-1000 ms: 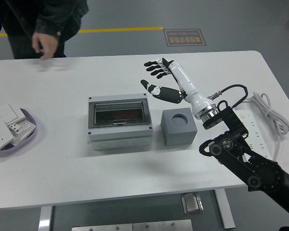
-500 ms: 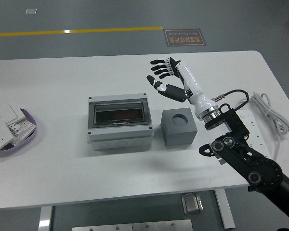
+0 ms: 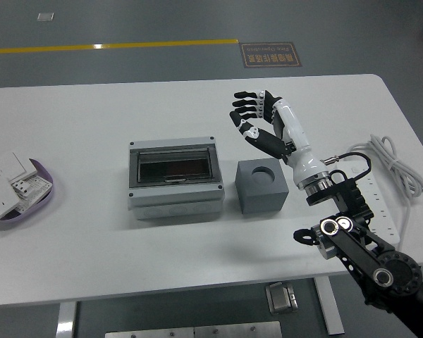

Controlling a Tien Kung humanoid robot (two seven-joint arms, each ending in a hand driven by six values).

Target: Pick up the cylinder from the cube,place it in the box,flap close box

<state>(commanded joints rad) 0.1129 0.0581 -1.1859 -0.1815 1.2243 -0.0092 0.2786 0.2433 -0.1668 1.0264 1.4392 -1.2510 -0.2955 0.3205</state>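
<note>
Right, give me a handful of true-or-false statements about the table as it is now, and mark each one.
1. The right hand is open and holds nothing. True.
2. A cylinder stands in the hole of the grey cube. False: the round hole in its top is empty.
3. The box sits to the left of the cube, its dark flap closed. True.
4. The hand rests on top of the box. False: it is raised beyond the cube, toward the table's far side, touching neither.
5. A purple dish with white parts sits at the table's left edge. True.
6. A person stands at the far side of the table. False: no one is in view.
</note>
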